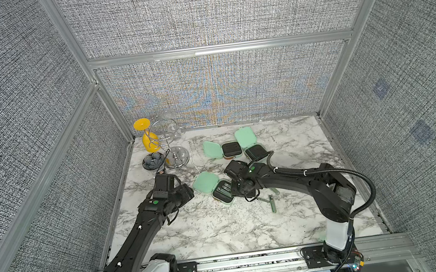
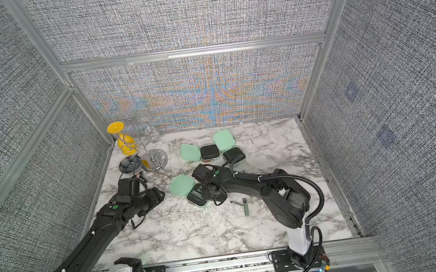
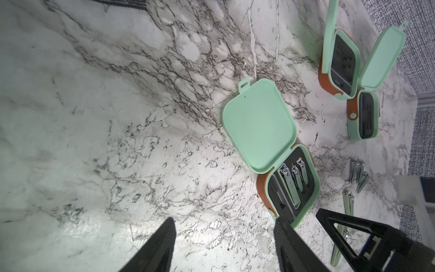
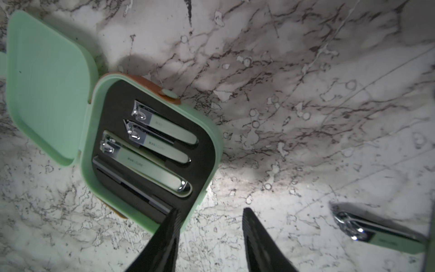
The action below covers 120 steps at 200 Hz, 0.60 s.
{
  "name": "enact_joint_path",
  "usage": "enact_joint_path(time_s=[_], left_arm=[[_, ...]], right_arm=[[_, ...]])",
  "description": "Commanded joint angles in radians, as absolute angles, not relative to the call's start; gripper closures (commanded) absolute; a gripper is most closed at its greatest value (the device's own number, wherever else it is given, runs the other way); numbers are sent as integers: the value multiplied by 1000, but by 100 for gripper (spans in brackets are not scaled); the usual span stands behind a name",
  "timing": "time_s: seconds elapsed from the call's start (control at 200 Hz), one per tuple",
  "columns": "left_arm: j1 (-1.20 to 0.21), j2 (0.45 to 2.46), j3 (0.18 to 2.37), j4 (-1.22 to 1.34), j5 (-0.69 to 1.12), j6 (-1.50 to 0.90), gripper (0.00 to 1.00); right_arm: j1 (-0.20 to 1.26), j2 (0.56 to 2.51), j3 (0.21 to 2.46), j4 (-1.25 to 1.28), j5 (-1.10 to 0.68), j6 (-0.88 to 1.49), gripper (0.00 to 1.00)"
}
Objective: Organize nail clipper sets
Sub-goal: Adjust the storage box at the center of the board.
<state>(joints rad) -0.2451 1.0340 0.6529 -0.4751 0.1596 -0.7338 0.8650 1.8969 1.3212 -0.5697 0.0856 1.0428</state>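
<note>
Right pincer (image 4: 210, 212), apart, hangs over a corner of the open case (image 4: 214, 141) on the bench (image 4: 306, 117). Three clippers (image 4: 150, 168) lie parallel inside, blades toward the lid (image 4: 47, 89). Left pincer (image 3: 224, 221), also apart, hovers nearby.

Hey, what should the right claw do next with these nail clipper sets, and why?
Probably close the right claw on the edge of the near case. The claw is open and empty, the near case already has three clippers and a file seated, and the far cases look empty.
</note>
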Motion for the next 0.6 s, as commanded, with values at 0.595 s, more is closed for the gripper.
enact_joint_path(time_s=[0.595], left_arm=[[-241,963,618,-528,135,-735,30]], right_arm=[[811,2008,1386,-609,55,934,97]])
